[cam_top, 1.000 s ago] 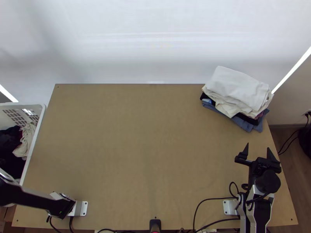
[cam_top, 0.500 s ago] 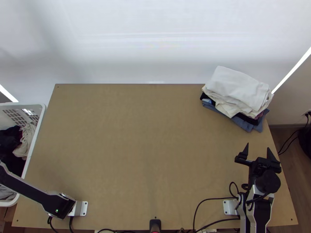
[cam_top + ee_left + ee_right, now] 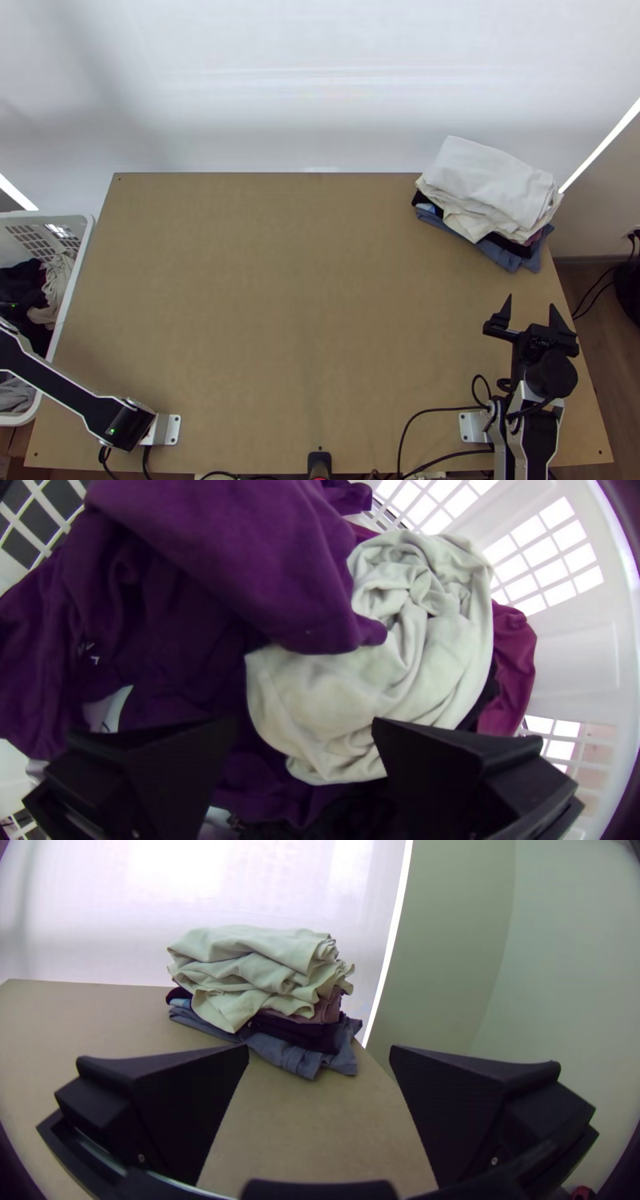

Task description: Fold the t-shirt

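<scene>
T-shirt (image 3: pixel 433 673), perhaps — cream, soft-looking, crumpled into rounded folds; left pincer (image 3: pixel 304 724) and right pincer (image 3: pixel 531 302) gape wide, empty.

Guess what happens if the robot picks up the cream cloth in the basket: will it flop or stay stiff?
The cream cloth will probably flop and dangle, since it lies bunched in soft folds. Its many small creases hint at thin, fairly light fabric. The purple cloth lies over part of it, so that might drag along too.
</scene>
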Controlling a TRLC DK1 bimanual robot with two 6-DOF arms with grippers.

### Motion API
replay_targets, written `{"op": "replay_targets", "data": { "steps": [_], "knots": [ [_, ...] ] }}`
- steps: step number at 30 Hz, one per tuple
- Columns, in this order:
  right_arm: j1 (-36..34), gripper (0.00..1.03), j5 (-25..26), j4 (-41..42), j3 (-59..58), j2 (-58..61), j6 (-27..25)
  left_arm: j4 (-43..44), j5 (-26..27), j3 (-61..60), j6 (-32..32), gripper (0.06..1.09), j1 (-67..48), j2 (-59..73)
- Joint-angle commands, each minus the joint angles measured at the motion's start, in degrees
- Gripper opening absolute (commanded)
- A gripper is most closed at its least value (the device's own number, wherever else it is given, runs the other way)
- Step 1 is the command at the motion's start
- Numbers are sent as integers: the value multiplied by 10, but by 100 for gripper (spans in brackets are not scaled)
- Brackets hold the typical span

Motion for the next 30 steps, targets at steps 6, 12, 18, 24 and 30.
{"op": "replay_targets", "data": {
  "steps": [6, 12, 18, 24, 30],
  "knots": [
    [-5, 99, 1, 3, -5, -2, -6, 6, -8, 40, 26, 8, 5, 27],
    [-5, 99, 1, 3, -5, -2, -6, -28, 50, 39, -2, 10, 8, -72],
    [-5, 99, 1, 3, -5, -2, -6, -81, 110, 39, -47, 10, 3, -234],
    [-5, 99, 1, 3, -5, -2, -6, -87, 136, 39, -81, 10, -11, -376],
    [-5, 99, 1, 3, -5, -2, -6, -108, 143, 38, -111, 10, -48, -503]
  ]
}}
